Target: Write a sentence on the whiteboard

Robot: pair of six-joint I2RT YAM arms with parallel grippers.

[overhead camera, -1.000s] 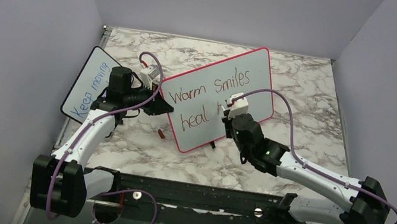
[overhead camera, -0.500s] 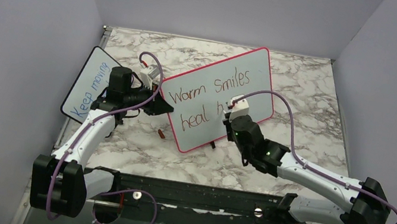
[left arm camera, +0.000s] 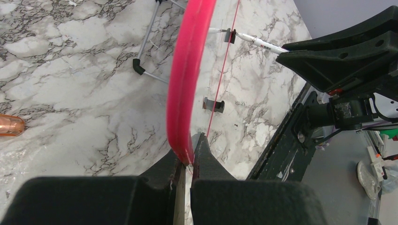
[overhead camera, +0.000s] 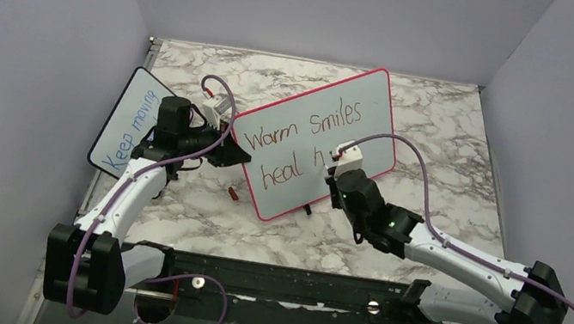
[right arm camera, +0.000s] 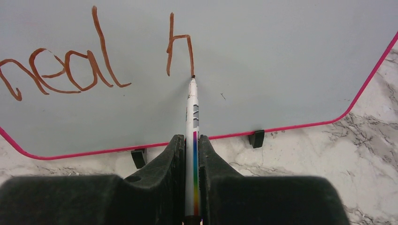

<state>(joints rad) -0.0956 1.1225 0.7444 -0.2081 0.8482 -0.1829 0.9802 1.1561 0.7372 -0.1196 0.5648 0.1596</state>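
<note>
**Last word under way: marker tip rests at the foot of the "h"**

On the marble table (overhead camera: 442,152), the whiteboard (overhead camera: 375,106) stands propped straight ahead of your right gripper (right arm camera: 191,146). It runs edge-on between the fingers of your left gripper (left arm camera: 187,161), which is clamped on its pink frame. A smaller board (overhead camera: 128,124) with blue writing leans on the far side of the left gripper from the whiteboard. Your right gripper is clenched on the marker (right arm camera: 192,110). The tip touches the board just beyond the fingertips, at the bottom of the right stroke of an "h" (right arm camera: 179,49). The sentence (overhead camera: 297,139) reads "Warm Smiles / heal h", so the final word appears barely begun. The next move likely calls for a steady hold on the frame while you carry the tip just right of the "h" and form the following letter with light pressure.
</note>
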